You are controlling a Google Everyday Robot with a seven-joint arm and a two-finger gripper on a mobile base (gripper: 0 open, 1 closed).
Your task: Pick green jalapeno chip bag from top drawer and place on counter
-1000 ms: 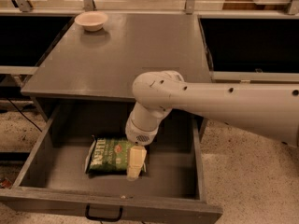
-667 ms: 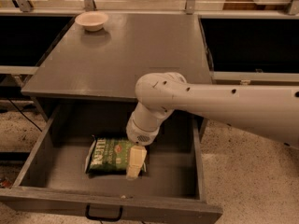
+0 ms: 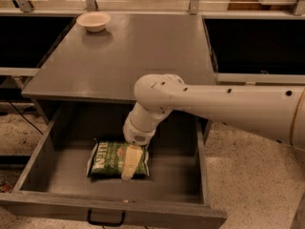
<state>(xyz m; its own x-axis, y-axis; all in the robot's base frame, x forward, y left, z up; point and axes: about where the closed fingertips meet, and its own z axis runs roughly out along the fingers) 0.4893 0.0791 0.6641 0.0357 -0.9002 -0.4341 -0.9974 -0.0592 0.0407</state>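
The green jalapeno chip bag (image 3: 110,158) lies flat on the floor of the open top drawer (image 3: 171,180), left of the middle, with its white lettering along the left edge. My gripper (image 3: 131,162) reaches down into the drawer from the white arm and rests over the right part of the bag, touching or just above it. The bag's right edge shows to the right of the gripper. The grey counter (image 3: 138,51) sits directly above the drawer. The drawer's black handle (image 3: 106,219) shows at the bottom front.
A small pale bowl (image 3: 93,21) stands at the counter's far left corner. The white arm (image 3: 228,109) crosses from the right over the drawer's right side. Dark open shelves flank the counter. Speckled floor (image 3: 252,175) lies to the right.
The arm's elbow has shifted only slightly. The gripper stays over the bag's right part, and the bag has not moved.
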